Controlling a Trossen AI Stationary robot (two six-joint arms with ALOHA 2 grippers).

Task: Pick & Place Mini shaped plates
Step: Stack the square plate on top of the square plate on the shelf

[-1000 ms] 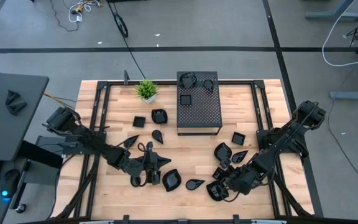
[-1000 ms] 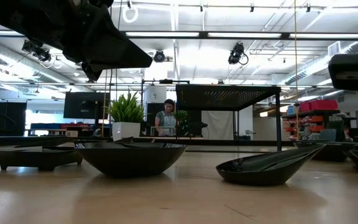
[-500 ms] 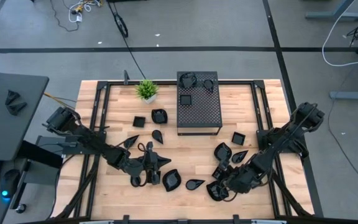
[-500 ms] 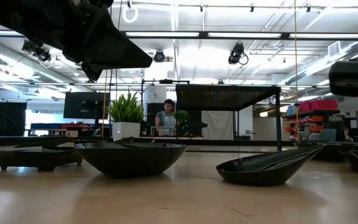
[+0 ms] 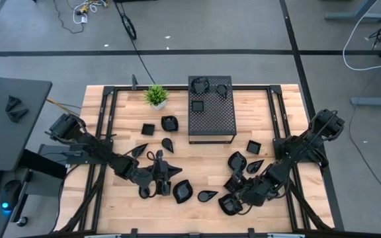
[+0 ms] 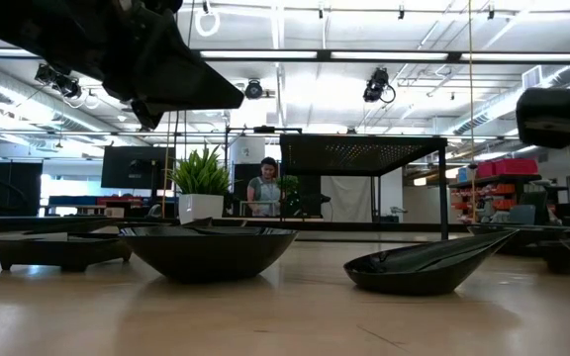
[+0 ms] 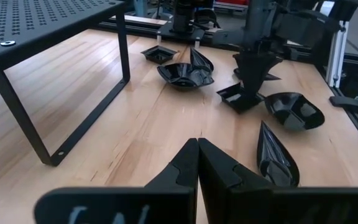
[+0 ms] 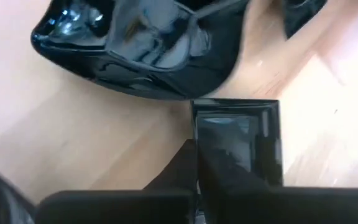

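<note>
The right gripper (image 8: 196, 163) is down among the near-right cluster of mini shaped plates (image 5: 243, 173), its fingers pressed together over the near rim of a small square plate (image 8: 238, 134). It appears to pinch that rim, though the contact is partly hidden. The plate lies directly ahead of the fingertips. The left gripper (image 7: 197, 163), closed and empty, waits at near-centre, farther away.
</note>
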